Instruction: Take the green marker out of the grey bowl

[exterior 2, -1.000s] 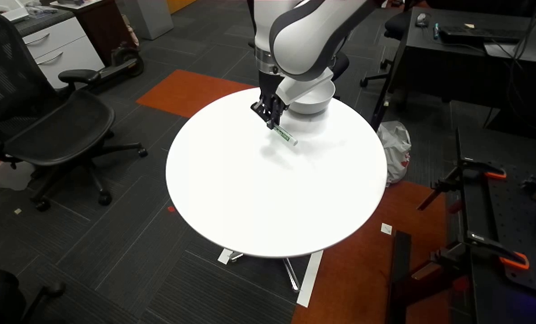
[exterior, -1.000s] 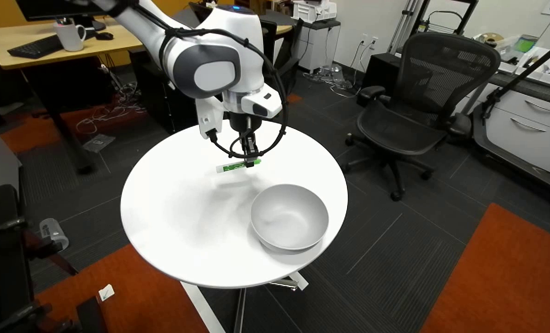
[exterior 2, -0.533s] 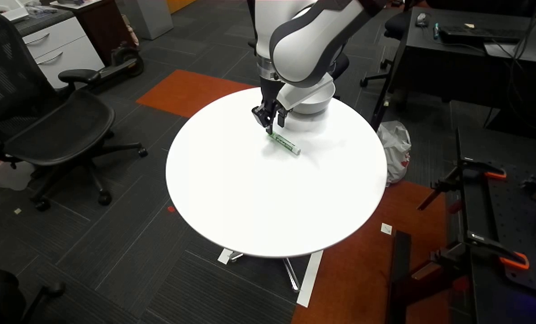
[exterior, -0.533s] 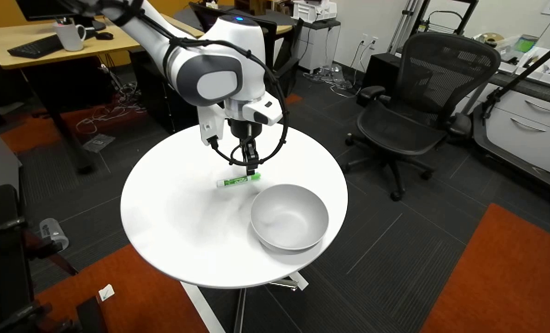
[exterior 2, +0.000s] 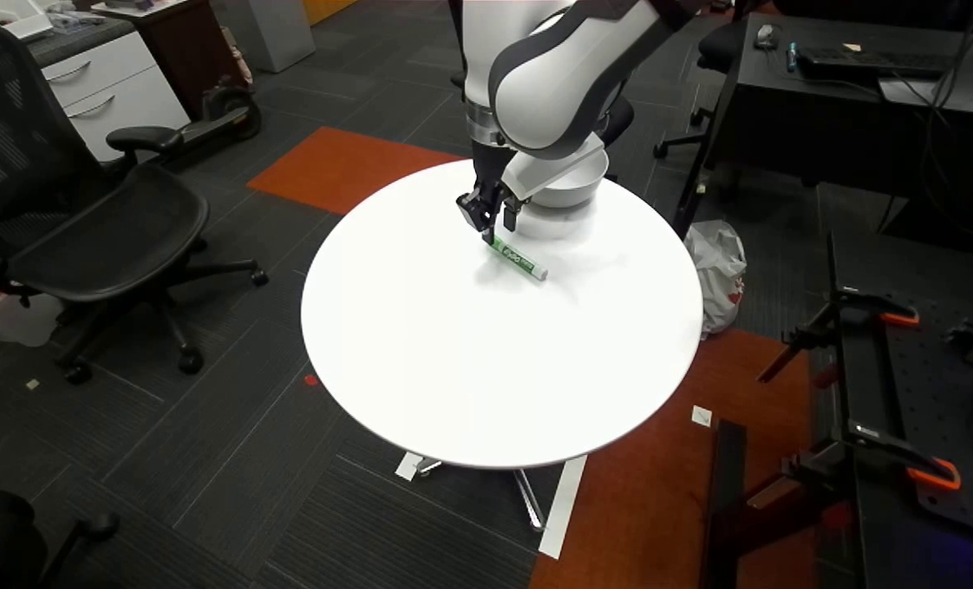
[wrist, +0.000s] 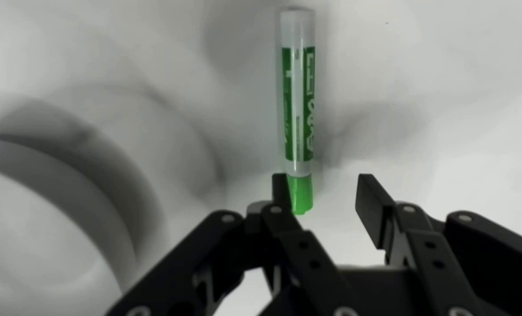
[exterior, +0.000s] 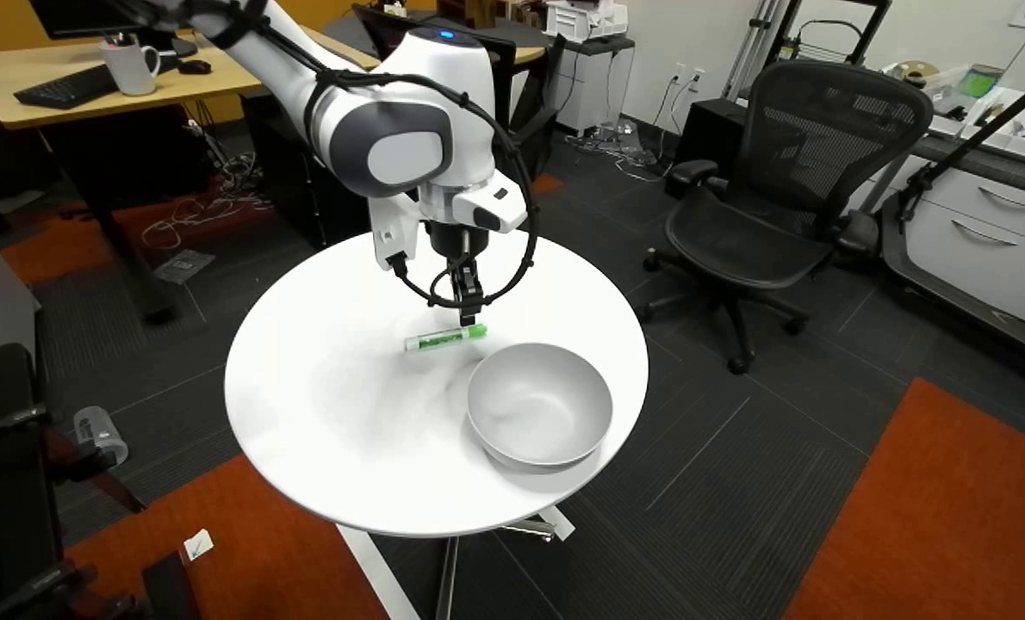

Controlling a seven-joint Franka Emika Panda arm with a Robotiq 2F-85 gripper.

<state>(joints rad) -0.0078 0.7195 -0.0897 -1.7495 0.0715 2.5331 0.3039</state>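
The green marker, clear-white with a green label and bright green cap, lies flat on the white table, outside the bowl, in both exterior views (exterior: 445, 338) (exterior 2: 521, 260) and in the wrist view (wrist: 298, 105). The grey bowl (exterior: 540, 412) stands beside it, with no object visible inside; it also shows in an exterior view (exterior 2: 568, 195), partly behind the arm, and at the left of the wrist view (wrist: 68, 193). My gripper (wrist: 320, 186) is open and empty just above the marker's cap end, also in both exterior views (exterior: 468, 317) (exterior 2: 499, 231). The cap appears nearer the left finger.
The round white table (exterior: 332, 430) has a curved edge close to the bowl. An office chair (exterior: 762, 198) stands off the table. A desk (exterior: 47, 65) with a mug and keyboard is behind. A dark workbench with orange clamps (exterior 2: 936, 474) stands at one side.
One second ago the gripper held the marker above the table. The gripper moved down and opened, and the marker now lies on the table. In the last half second the marker shifted slightly.
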